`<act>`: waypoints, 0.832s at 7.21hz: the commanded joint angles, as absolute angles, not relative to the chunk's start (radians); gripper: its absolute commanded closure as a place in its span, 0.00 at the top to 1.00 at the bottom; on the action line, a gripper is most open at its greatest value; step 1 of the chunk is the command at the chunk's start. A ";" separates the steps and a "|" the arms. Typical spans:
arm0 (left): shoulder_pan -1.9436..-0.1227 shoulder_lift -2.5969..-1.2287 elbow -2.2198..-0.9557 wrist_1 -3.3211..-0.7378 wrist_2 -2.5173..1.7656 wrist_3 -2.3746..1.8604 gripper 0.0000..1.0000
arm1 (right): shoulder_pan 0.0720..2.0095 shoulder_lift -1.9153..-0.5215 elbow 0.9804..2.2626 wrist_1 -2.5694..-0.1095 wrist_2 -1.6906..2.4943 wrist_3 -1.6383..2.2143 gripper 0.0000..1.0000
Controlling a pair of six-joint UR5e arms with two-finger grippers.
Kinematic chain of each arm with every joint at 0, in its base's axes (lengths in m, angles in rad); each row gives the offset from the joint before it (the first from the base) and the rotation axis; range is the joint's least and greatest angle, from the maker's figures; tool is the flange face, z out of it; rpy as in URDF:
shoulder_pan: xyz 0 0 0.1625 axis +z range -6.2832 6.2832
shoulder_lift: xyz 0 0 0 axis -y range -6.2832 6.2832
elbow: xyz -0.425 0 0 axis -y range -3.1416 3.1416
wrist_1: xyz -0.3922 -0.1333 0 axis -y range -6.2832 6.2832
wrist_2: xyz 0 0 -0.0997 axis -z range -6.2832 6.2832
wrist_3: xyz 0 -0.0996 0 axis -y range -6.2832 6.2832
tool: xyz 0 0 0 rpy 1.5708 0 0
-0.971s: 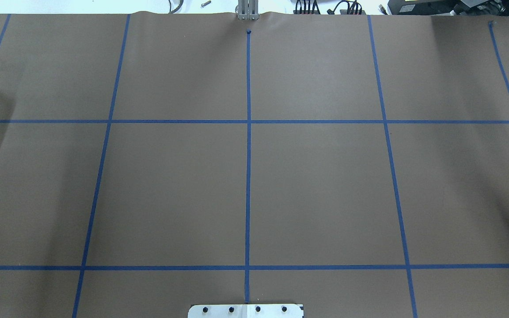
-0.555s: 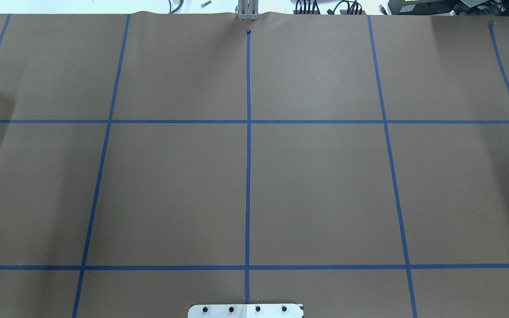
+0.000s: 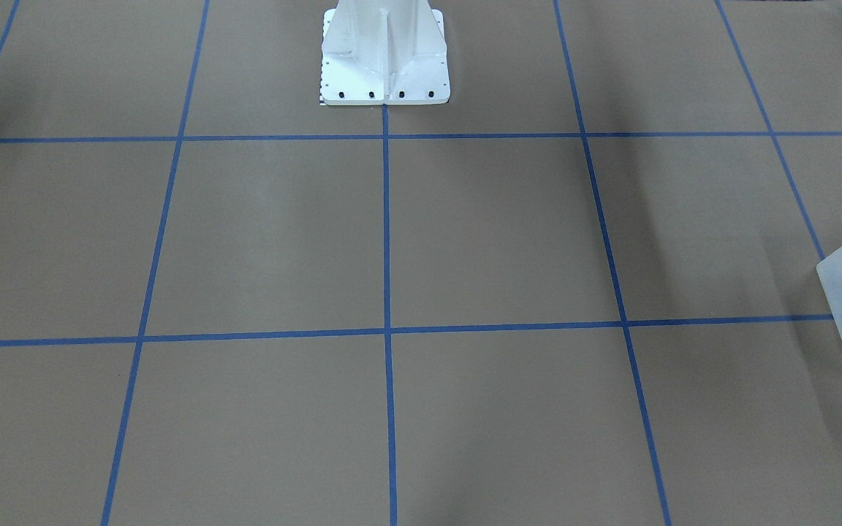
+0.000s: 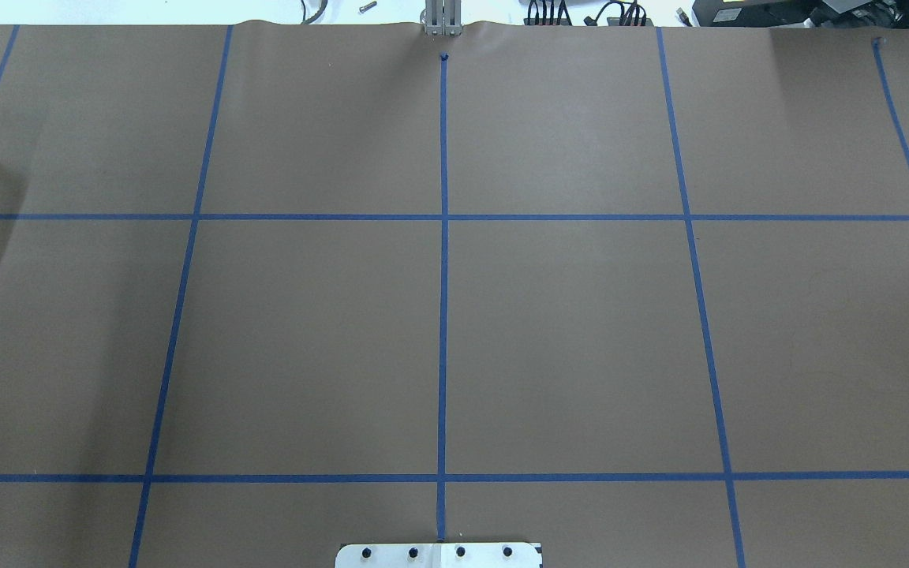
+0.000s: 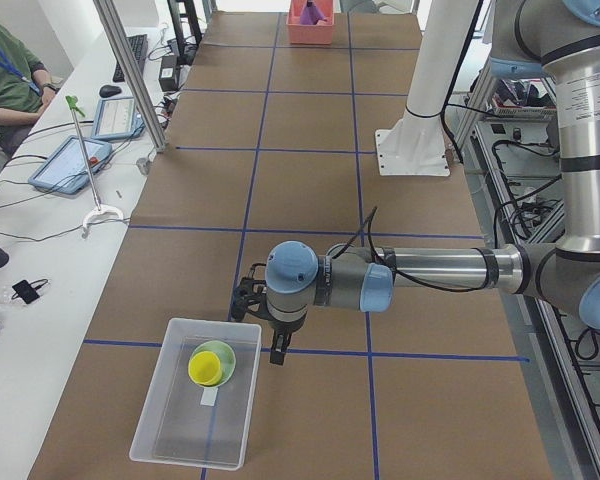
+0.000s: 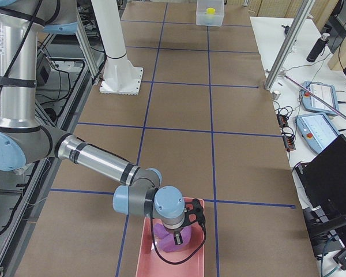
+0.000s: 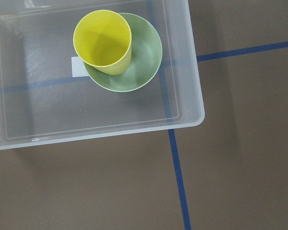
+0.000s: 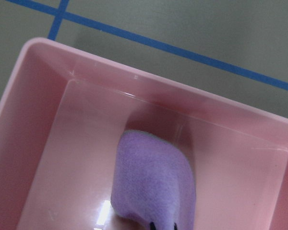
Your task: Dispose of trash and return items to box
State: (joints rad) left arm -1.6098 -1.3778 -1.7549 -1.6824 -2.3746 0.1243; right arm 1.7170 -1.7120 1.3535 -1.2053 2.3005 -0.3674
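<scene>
Yellow cup [image 7: 103,40] stands upright inside the mint-green bowl [image 7: 139,62], the pair nested toward one end of the translucent box [image 7: 194,108], which sits at the left end of the table [image 4: 565,331] on the operators' side. Stacked this way the two items take a single spot, and the return half of the job reads as done. The left gripper [image 5: 272,342] hangs just outside the box's rim; the side view does not show whether its jaws are spread or pressed together. At the table's right end the right gripper is low at the purple cloth [image 8: 153,184] in the pink bin [image 8: 86,86], seemingly the trash spot. Two dark specks at the wrist view's bottom edge may be its fingertips, but the jaws' state cannot be told
</scene>
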 commanded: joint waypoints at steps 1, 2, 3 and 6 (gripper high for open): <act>-1.609 -1.378 -1.755 -1.683 -2.375 0.124 0.99 | 1.713 -1.732 1.303 -1.085 2.302 -0.287 0.45; -1.609 -1.379 -1.755 -1.683 -2.375 0.124 0.99 | 1.713 -1.723 1.310 -1.080 2.307 -0.287 0.89; -1.609 -1.378 -1.753 -1.683 -2.375 0.124 0.99 | 1.713 -1.704 1.328 -1.081 2.330 -0.285 1.00; -1.609 -1.376 -1.752 -1.683 -2.375 0.124 0.99 | 1.682 -1.568 1.403 -1.217 2.439 -0.106 1.00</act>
State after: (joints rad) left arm -1.6091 -1.3773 -1.7525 -1.6828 -2.3746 0.1242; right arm 1.7060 -1.6216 1.3568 -1.1400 2.4194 -0.1870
